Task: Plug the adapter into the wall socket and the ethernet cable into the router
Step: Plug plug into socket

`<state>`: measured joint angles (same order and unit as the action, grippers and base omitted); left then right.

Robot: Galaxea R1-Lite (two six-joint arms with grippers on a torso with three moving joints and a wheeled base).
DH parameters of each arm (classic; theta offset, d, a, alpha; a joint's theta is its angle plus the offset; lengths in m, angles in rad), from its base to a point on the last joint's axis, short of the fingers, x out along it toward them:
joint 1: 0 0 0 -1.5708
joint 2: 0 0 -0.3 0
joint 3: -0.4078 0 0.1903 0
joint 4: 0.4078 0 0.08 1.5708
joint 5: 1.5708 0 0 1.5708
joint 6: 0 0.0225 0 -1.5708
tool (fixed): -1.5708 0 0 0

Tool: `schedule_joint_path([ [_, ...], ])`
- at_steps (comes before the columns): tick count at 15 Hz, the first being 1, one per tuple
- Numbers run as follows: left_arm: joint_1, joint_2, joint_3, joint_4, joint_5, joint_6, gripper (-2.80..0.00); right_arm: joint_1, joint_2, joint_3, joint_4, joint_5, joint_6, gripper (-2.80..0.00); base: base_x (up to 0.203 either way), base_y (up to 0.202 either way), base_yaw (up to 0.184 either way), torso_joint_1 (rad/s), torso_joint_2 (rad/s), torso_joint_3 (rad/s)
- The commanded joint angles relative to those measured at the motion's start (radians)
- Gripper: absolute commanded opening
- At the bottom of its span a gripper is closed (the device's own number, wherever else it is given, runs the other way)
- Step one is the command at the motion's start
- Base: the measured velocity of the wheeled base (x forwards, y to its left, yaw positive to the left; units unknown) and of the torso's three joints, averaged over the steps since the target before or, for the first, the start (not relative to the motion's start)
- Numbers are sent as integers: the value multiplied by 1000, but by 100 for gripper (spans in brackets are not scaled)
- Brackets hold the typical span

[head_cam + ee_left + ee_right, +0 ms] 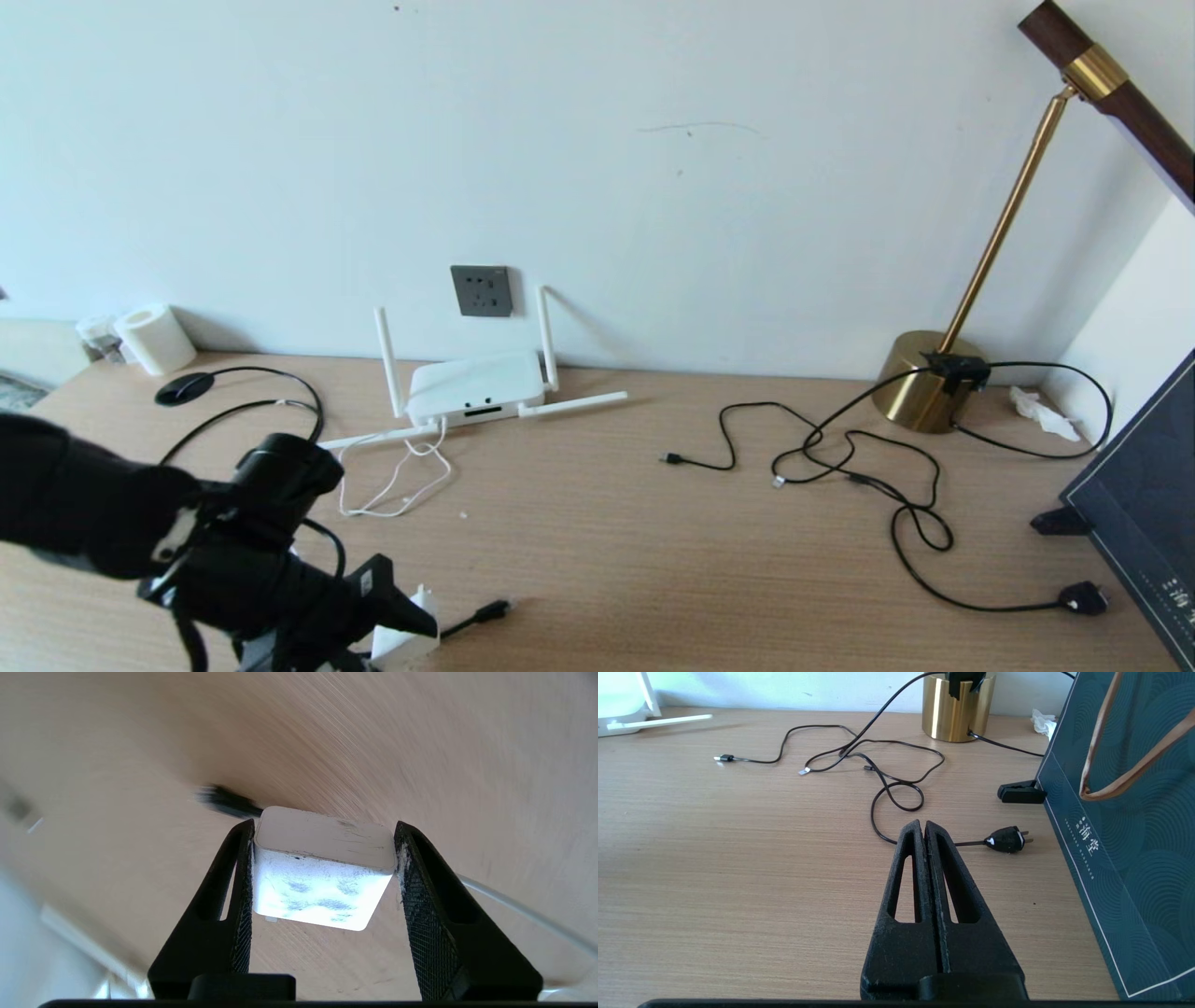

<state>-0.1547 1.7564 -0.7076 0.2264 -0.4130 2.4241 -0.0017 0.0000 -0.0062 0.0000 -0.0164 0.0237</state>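
The left end effector [322, 868] is pinching the small white cube-shaped adapter [322, 872] between its two black fingers, low over the near left part of the pale wood-grain worktop [653, 560]; faint grey print is showing on the cube's lit face but is too smeared to read. The black plug of the ethernet cable [490, 612] is lying just beside it. The flat white router [476, 385] with stick antennas is sitting against the wall, directly below the dark grey square wall socket [482, 290], well apart from the adapter. The right end effector [924, 828] is hovering over the right side with its fingers pressed together, holding nothing. Thin black cables [840, 457] are looping across the worktop from the brass lamp base [924, 378], ending in a black two-pin plug [1006, 840]. A dark teal paper bag [1125, 849] bearing white Chinese characters is standing at the right edge. A white paper roll [154, 338] is resting at far left.
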Motion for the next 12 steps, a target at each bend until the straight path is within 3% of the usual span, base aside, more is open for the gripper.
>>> schedule_joint_path([
  [1,7,-225,78,-8,-83,-294,-280,0,0,0,0,0,-1,-280,0,0,0,0,0,0],
  [3,26,-314,115,-20,-155,-596,-280,0,0,0,0,0,1,-280,0,0,0,0,0,0],
  [5,120,-328,147,-104,-222,-762,-280,0,0,0,0,0,-1,-280,0,0,0,0,0,0],
  [7,265,-274,171,-203,-347,-865,-280,0,0,0,0,0,1,-280,0,0,0,0,0,0],
  [9,366,-145,174,-268,-461,-922,-280,0,0,0,0,0,1,-280,0,0,0,0,0,0],
  [12,416,40,122,-303,-585,-980,-280,0,0,0,0,0,1,-280,0,0,0,0,0,0],
])
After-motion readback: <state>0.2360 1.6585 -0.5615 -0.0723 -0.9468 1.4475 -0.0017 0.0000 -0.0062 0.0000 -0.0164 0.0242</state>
